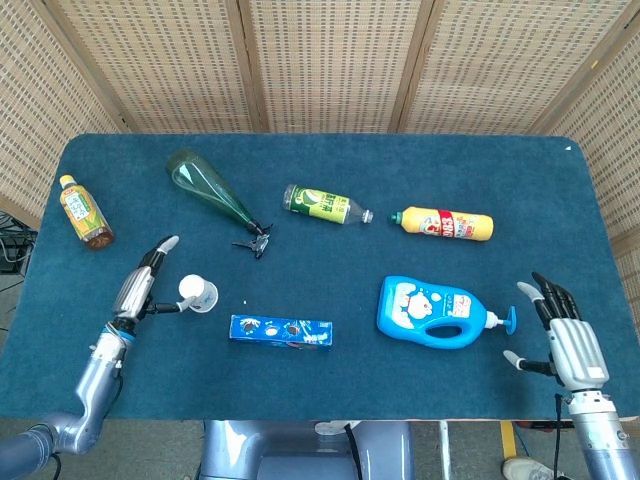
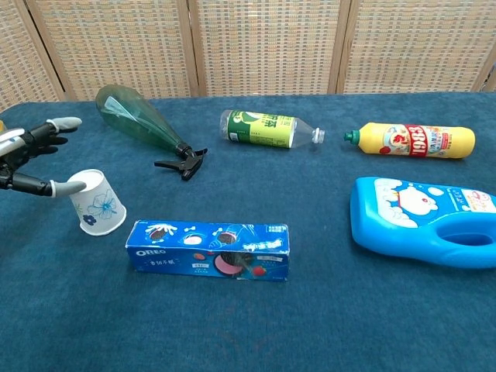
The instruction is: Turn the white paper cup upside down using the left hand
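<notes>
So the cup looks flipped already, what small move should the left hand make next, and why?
Probably draw the left hand clear to the left. The paper cup sits bottom-up on the table, flat on its rim, and the hand's fingers are spread, with one fingertip right at the cup's top edge. Easing straight away should avoid tipping it.

— Anything legible down there?

— The blue biscuit box point(image 2: 208, 249), lower left of centre in the chest view, reads "OREO" at its left end, with small characters underneath too fine to make out. The yellow bottle point(image 2: 411, 140) at the upper right carries red-banded print, its large digits reading "1983".

— And the rest?

— The green-labelled bottle point(image 2: 267, 128) at top centre has lettering too small to read, and the white paper cup point(image 2: 98, 211) shows only a blue flower, no words
</notes>
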{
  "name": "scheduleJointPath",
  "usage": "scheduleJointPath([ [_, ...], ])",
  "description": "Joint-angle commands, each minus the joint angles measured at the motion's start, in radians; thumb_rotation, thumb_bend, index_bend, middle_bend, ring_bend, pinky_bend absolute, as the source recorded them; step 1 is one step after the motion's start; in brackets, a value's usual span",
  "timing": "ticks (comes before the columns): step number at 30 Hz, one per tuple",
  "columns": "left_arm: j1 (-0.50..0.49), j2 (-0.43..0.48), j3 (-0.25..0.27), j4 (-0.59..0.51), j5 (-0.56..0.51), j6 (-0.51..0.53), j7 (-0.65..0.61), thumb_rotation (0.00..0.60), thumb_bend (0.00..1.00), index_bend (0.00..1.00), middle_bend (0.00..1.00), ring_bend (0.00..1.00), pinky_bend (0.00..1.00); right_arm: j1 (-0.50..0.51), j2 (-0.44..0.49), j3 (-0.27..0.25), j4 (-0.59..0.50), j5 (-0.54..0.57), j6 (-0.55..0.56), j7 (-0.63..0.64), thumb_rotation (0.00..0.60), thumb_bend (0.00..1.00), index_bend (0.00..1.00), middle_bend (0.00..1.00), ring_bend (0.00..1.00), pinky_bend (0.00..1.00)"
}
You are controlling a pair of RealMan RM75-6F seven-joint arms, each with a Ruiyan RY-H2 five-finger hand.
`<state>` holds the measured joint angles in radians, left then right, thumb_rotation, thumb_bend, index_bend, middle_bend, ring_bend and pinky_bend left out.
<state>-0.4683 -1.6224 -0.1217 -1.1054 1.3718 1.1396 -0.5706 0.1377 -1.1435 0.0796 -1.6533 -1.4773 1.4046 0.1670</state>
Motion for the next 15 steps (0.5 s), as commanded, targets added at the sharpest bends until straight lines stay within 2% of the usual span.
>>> scheduleJointPath([
  [1, 0.034, 0.038, -0.021, -0.020, 0.001, 0.107, 0.202, 0.514, 0.22, 0.00, 0.00, 0.00, 0.00, 0.000, -0.006, 0.002, 0.010, -0.002, 0.004, -0.011, 0.600, 0.09, 0.00, 0.00, 0.00, 0.00],
  [7, 0.103, 0.173, -0.002, -0.211, -0.056, 0.167, 0.541, 0.514, 0.24, 0.00, 0.00, 0.00, 0.00, 0.002, -0.022, 0.003, 0.033, -0.002, 0.011, -0.071, 0.600, 0.09, 0.00, 0.00, 0.00, 0.00],
  [15, 0.204, 0.299, 0.058, -0.409, -0.106, 0.256, 0.827, 0.514, 0.24, 0.00, 0.00, 0.00, 0.00, 0.001, -0.035, -0.001, 0.035, -0.001, 0.016, -0.133, 0.600, 0.09, 0.00, 0.00, 0.00, 0.00],
])
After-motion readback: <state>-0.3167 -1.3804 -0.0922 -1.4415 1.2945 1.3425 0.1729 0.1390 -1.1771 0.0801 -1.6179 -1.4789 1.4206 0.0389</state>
